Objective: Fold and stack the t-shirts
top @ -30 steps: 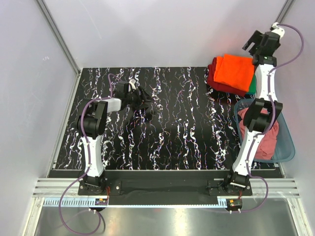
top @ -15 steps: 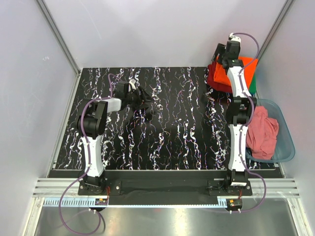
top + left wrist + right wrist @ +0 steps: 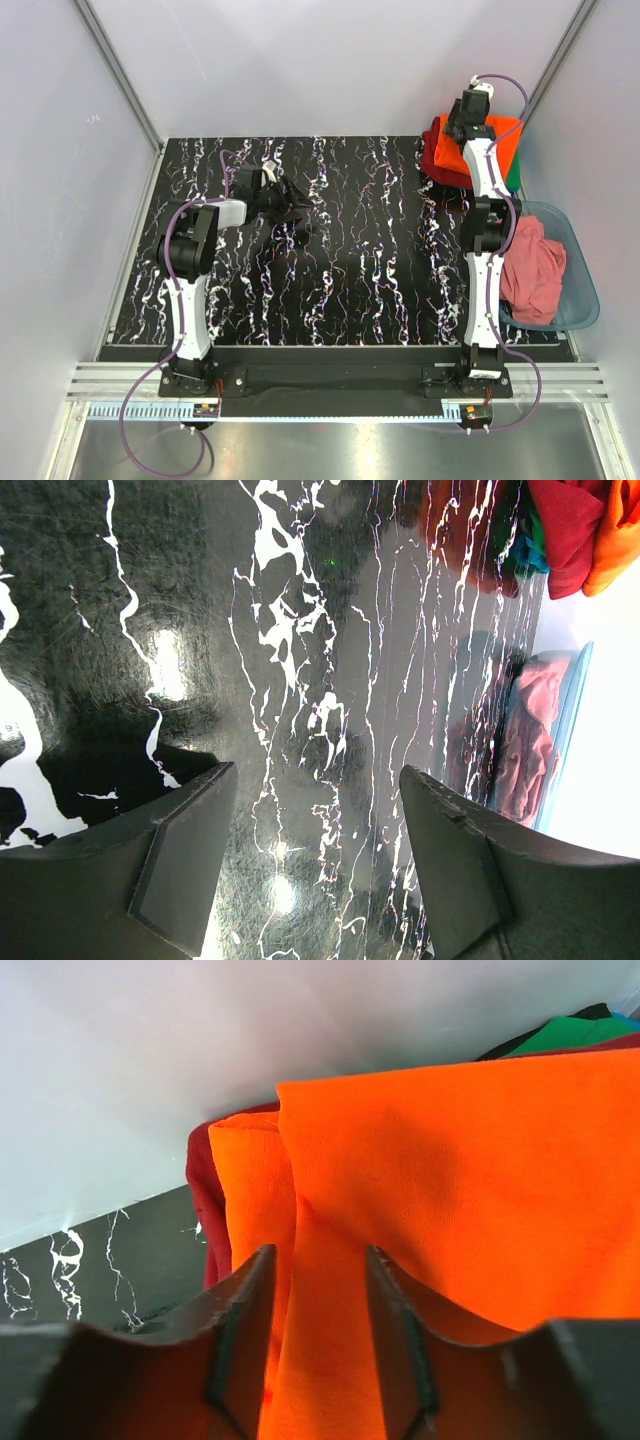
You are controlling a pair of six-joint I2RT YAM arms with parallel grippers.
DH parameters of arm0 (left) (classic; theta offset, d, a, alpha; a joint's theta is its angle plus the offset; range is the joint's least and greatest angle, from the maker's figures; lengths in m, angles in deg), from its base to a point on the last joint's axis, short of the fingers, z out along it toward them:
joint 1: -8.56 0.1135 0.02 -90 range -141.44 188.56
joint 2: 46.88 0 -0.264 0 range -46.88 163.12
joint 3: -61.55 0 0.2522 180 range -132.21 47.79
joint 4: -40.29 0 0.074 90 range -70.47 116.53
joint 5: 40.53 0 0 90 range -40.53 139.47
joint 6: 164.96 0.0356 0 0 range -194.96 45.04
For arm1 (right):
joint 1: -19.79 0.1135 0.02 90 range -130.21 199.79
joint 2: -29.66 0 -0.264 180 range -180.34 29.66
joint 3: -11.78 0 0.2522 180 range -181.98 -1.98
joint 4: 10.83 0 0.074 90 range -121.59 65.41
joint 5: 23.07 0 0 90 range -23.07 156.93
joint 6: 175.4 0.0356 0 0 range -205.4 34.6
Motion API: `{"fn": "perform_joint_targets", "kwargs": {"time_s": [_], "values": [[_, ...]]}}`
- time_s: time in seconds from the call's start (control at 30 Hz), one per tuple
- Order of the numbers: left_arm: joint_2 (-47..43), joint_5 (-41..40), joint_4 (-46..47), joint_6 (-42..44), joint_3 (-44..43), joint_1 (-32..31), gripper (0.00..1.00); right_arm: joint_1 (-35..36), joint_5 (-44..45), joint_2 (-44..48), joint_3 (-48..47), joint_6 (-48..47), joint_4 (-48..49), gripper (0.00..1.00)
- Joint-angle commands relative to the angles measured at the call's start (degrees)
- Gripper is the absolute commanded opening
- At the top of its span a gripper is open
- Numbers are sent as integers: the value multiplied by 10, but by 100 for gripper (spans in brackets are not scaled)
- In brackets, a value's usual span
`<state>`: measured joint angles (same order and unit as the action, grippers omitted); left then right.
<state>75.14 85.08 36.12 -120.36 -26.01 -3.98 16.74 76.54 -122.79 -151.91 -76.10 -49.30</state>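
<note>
Left pincer (image 3: 318, 865) hangs low over the left half of the black marbled surface (image 3: 350, 250), jaws wide, nothing between them. The middle of the surface carries no garment. At the far right corner stands the stack: orange t-shirt (image 3: 505, 132) on top, folded, lying on a dark red t-shirt (image 3: 200, 1175), with a green t-shirt (image 3: 580, 1032) showing beneath at the right edge. Right pincer (image 3: 318, 1285) is reached out over this stack, jaws narrow, with a raised fold of the orange cloth between them; a firm bite cannot be confirmed from the wrist view. Nearer, at the right edge, the translucent blue-grey tub (image 3: 588, 285) holds one salmon-pink t-shirt (image 3: 530, 270), crumpled and unfolded. Assessment: three garments appear folded and stacked; the pink one remains to be lifted out, folded and placed on top.
</note>
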Motion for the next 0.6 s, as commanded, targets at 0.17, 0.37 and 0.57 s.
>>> {"fn": "perform_joint_targets", "kwargs": {"time_s": [0.17, 0.37, 0.57], "values": [[3, 9, 9, 9, -15, -2, 72, 0, 12, 25, 12, -4, 26, 35], [2, 9, 7, 10, -15, -3, 72, 0, 9, 25, 23, -9, 24, 27], [4, 9, 7, 10, -16, -2, 72, 5, -2, 31, 16, -11, 24, 0]]}}
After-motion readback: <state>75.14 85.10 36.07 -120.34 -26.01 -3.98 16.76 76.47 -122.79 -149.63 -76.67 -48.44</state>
